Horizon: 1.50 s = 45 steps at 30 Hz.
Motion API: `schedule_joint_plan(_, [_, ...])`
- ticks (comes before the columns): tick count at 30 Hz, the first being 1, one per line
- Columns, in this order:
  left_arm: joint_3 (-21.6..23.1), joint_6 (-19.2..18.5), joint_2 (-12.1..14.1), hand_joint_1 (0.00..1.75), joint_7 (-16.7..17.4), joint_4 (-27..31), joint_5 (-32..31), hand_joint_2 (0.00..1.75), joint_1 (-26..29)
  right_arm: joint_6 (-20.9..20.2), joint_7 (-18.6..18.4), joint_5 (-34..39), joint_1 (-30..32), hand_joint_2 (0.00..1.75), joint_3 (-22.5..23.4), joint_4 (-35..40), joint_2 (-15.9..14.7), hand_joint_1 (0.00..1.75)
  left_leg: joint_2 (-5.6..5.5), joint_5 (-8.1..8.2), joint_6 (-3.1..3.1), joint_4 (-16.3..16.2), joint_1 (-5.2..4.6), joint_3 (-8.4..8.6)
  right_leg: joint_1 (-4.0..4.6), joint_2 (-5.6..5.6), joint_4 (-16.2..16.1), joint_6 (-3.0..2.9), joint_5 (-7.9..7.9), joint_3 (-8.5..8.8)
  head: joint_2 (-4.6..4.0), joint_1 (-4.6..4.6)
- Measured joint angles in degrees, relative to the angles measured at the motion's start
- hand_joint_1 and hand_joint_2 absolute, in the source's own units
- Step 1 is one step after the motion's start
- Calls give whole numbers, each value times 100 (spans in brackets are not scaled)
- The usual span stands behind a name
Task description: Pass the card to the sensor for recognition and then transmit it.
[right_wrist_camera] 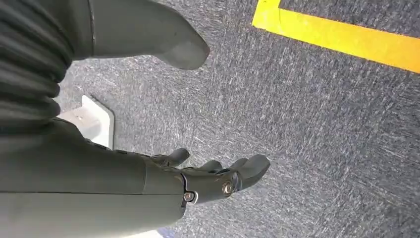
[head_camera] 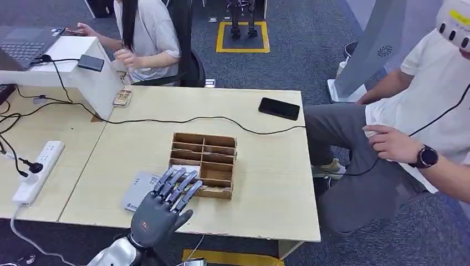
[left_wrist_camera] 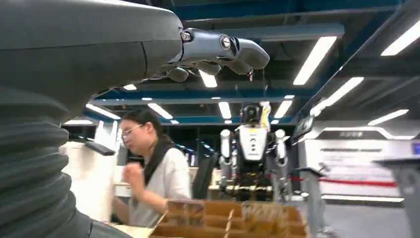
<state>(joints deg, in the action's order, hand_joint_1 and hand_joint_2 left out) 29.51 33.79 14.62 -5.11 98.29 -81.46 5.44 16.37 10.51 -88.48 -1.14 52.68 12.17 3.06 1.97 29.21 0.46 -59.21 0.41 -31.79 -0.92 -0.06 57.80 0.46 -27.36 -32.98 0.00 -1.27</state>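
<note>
Nearest me, the left hand hovers with fingers spread, holding nothing, over the sensor lying flat on the surface beside the wooden organizer. Right hand hangs empty, fingers loosely apart, above carpet.

The sensor is a pale grey-white rectangle with small dark print near one corner. The sensor lies flat on the bench, close to the near edge, just beside the left end of the wooden divided box. Its right part is hidden under the fingers of the left hand, so whether they touch it cannot be told. A small dark flat slab rests on the white stand at the far left, well apart from the sensor.
</note>
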Motion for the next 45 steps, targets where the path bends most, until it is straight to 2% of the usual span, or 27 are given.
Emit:
schedule_joint_plan(4, [4, 28, 0, 0, 371, -390, -349, 175, -32, -13, -35, -79, -1, 175, 0, 0, 0, 0, -2, 0, 0, 0, 0, 0, 0, -1, 0, 0, 0, 0, 0, 0])
schedule_joint_plan(10, [4, -63, -15, 0, 709, -882, -395, 175, -106, -15, -55, -74, -1, 175, 2, 0, 0, 0, -2, 0, 0, 0, -1, 0, -1, -1, 0, 0, 0, 0, 0, 0])
schedule_joint_plan(14, [4, -155, -115, 0, 1197, -1192, -426, 175, -212, -18, -64, -90, 1, 175, 2, -2, 0, 0, -2, 0, 0, 0, -1, 0, -1, -1, 0, 0, 0, 1, 0, 0])
schedule_joint_plan(18, [4, -96, -258, 0, 1368, -1421, -426, 175, -345, -9, -50, -90, -2, 175, 2, -2, 2, 0, -3, 0, 0, 0, -1, 0, -1, -1, 0, 0, 0, 1, 0, 0])
schedule_joint_plan(26, [4, 24, -529, 0, 1394, -1661, -428, 175, -511, -9, -59, -166, -6, 175, 2, -4, 2, 0, -2, 0, 0, -1, -1, 0, -1, -1, 0, 0, 0, 1, 0, 0])
schedule_joint_plan(35, [-13, 146, -712, 0, 1154, -1820, -415, 175, -582, 24, -72, -166, -18, 175, 2, -4, 2, 0, -3, 0, 0, -1, -1, 0, -1, -2, 0, 0, 0, 1, 0, 0])
schedule_joint_plan(45, [-120, 129, -837, 0, 1147, -2205, -411, 175, -803, 57, -72, -168, -49, 175, -15, -4, 13, 0, -4, -1, 0, -1, -1, 0, -1, -2, 0, 0, 1, 2, 0, 0])
